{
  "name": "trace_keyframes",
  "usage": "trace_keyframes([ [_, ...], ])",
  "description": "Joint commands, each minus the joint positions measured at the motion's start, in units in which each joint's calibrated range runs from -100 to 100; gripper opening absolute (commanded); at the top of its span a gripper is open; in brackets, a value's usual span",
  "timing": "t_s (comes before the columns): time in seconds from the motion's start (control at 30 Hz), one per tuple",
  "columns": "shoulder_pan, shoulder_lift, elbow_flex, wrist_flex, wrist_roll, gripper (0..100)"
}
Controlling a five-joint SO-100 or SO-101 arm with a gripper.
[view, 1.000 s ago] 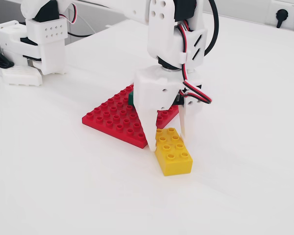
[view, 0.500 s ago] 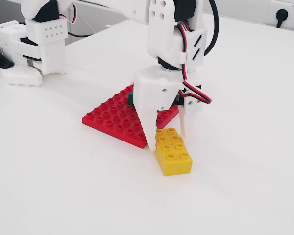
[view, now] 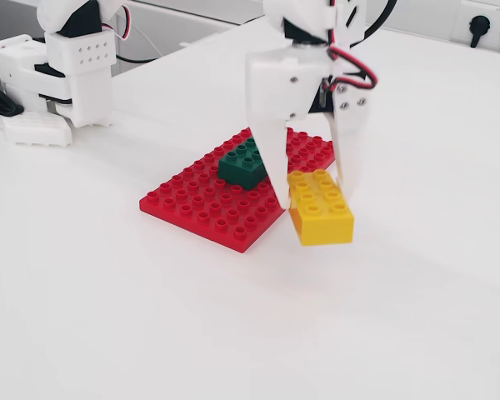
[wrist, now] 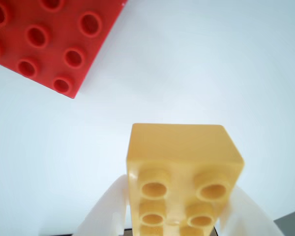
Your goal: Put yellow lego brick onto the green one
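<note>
The yellow lego brick (view: 321,208) hangs in the air just right of the red plate's near corner, held at its far end between the fingers of my gripper (view: 311,188). In the wrist view the yellow lego brick (wrist: 184,167) fills the lower middle, with white fingers (wrist: 105,206) pressed on both sides. The green one (view: 243,162) sits on the red baseplate (view: 208,204), a little to the left of and behind the held brick. The green one does not show in the wrist view.
The red baseplate (wrist: 44,39) fills the upper left corner of the wrist view. The arm's white base (view: 54,75) stands at the back left in the fixed view. Wall sockets (view: 483,25) are at the far right edge.
The yellow brick lay on the table between the fingers; now it is lifted off the table and carried up and slightly right. The green brick, hidden before behind the gripper, now shows.
</note>
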Motion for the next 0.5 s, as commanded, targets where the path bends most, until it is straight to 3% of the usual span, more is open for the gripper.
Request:
trace_keyframes([
  [0.0,0.33,-1.44,-7.96,0.95,-5.93,13],
  [0.17,1.88,-1.53,-8.50,1.04,-13.49,13],
  [0.47,3.35,-11.92,-1.00,1.12,-18.81,13],
])
